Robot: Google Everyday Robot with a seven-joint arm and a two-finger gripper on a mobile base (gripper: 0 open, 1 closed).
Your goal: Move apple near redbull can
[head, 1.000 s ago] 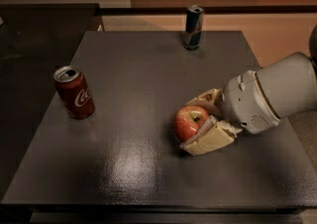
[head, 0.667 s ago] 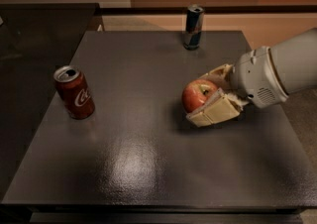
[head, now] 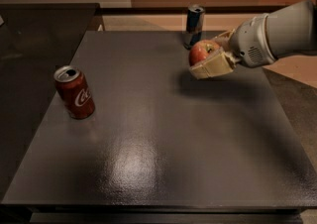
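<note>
The red apple [head: 200, 51] with yellowish patches is held between the cream fingers of my gripper [head: 208, 54], lifted above the dark table [head: 158, 143]. The gripper is shut on the apple; one finger [head: 210, 67] lies against its near side. The arm's white casing [head: 277, 32] reaches in from the right. The redbull can [head: 194, 24], slim, blue and silver, stands upright at the table's far edge, just behind and slightly left of the apple. The apple overlaps the can's lower part in view.
A red Coca-Cola can [head: 75, 92] stands upright near the table's left edge. A second dark surface [head: 34, 44] adjoins the table at the left. Tan floor [head: 292, 72] shows beyond the right edge.
The gripper has carried the apple up and away from the table's right middle toward the far edge, ending close in front of the redbull can. Both cans stayed put.
</note>
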